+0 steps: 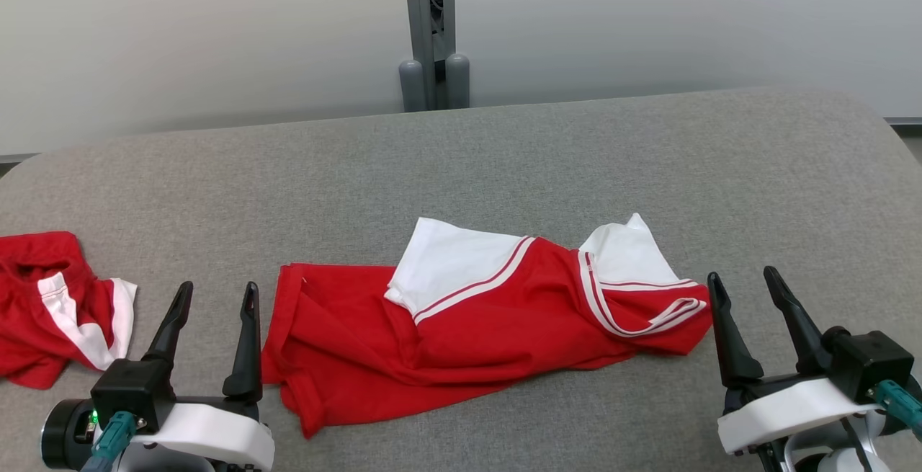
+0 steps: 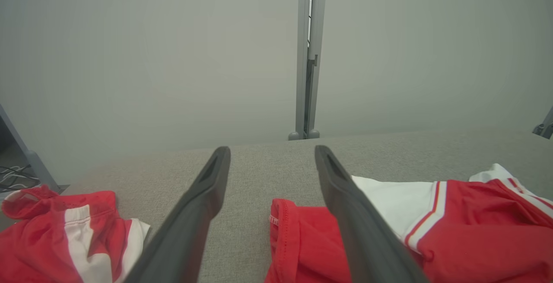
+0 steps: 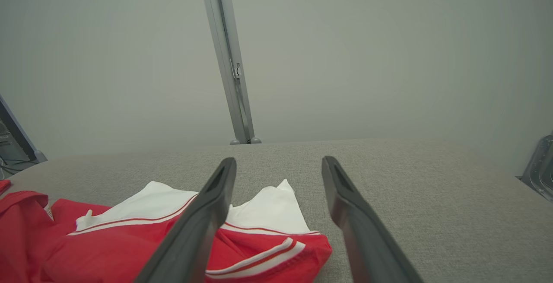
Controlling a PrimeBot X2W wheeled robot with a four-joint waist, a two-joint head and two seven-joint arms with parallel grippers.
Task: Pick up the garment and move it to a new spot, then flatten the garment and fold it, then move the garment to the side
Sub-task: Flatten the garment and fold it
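A: The black, long-fingered left gripper (image 1: 218, 286)?
B: Low at the left, fingers (image 1: 246, 342) spread wide, pointing forward, empty.
A: And the right gripper (image 1: 741, 274)?
B: Likewise: fingers apart, gripping nothing.

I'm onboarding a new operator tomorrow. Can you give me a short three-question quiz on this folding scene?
1. True or false: the left gripper is gripping the red and white shirt.
2. Where does the second red garment lie on the grey surface? A) at the robot's left B) on top of the shirt C) by the far edge
3. Fill in: the right gripper has its jaws ____.
Key: 1 false; 2 A; 3 open.
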